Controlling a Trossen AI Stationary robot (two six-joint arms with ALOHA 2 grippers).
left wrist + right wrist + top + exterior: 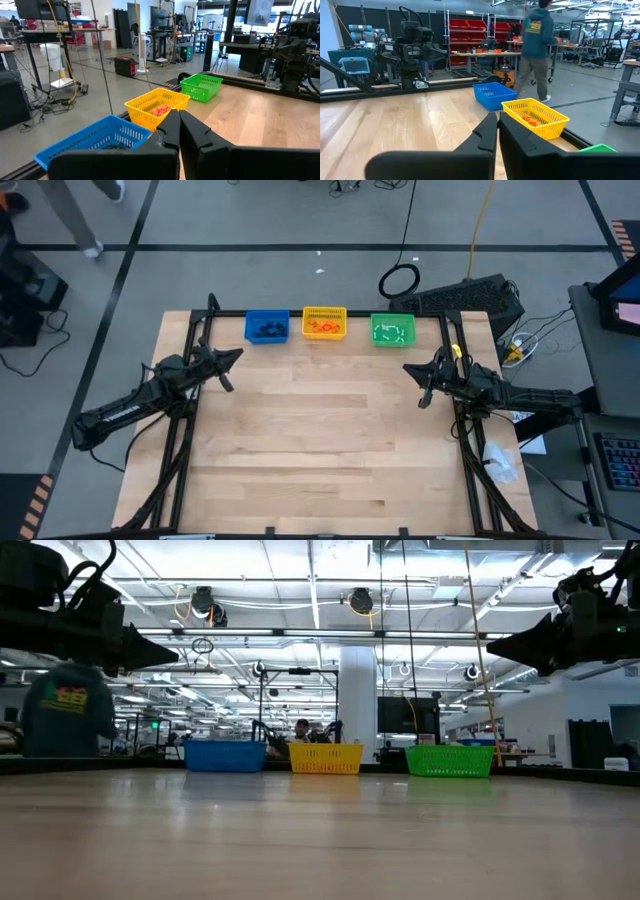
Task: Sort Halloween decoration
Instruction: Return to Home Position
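Three small bins stand in a row at the table's far edge. The blue bin (266, 327) holds black decoration pieces (267, 331), the yellow bin (324, 322) holds orange pieces (322, 328), and the green bin (392, 330) holds white pieces (392, 334). My left gripper (236, 355) hovers shut and level above the table's left side, pointing toward the bins. My right gripper (408, 368) hovers shut and level above the right side. Neither touches anything. In the left wrist view the orange pieces (161, 110) show inside the yellow bin (150, 102).
The wooden tabletop (320, 450) lies bare between the arms. A black frame (190, 430) runs along its sides. Beyond the far edge lie cables and a black keyboard-like item (470, 295). A person (536, 47) walks in the room behind the table.
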